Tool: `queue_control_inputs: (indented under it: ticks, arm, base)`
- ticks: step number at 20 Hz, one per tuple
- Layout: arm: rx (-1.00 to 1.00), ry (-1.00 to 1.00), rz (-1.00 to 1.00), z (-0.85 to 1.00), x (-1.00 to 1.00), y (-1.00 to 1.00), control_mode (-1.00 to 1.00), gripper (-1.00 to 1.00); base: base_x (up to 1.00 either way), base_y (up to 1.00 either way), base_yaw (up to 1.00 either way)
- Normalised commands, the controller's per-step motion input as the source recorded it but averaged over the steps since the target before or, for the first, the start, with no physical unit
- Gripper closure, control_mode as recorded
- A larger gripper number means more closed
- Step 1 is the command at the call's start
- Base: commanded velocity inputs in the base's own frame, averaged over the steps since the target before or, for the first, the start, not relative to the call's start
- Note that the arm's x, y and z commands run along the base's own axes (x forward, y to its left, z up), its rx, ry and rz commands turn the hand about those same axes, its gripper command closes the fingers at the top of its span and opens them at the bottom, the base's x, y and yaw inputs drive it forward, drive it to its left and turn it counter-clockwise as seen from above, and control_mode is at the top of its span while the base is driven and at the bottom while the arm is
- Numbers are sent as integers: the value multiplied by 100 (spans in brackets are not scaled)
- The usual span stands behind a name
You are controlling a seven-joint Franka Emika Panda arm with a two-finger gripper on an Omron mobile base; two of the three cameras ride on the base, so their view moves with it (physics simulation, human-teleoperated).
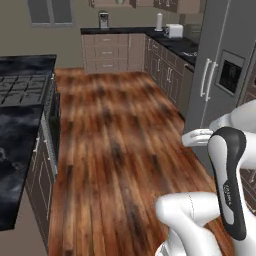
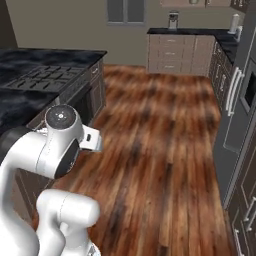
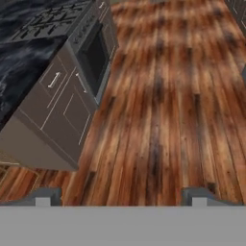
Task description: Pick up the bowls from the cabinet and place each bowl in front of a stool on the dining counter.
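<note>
Hand view: dining counter [image 3: 29,67] left of open jaws

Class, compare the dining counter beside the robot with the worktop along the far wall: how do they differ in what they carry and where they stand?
The dining counter has a black gas cooktop set in it; the far worktop carries a grey coffee machine. The dining counter stands close on the left of the wooden floor; the far worktop runs against the back wall. Both have dark tops over taupe bases.
</note>
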Motion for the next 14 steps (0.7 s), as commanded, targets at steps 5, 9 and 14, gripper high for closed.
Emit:
queue_control_inputs:
  ticks: [5,9,14]
  arm:
    - [0,0,0,0,0,0,100,-100]
    - [0,0,0,0,0,0,100,-100]
    - [0,0,0,0,0,0,100,-100]
  base:
    - [100,-36,-1]
    - [100,-30,0]
    - [100,-34,0]
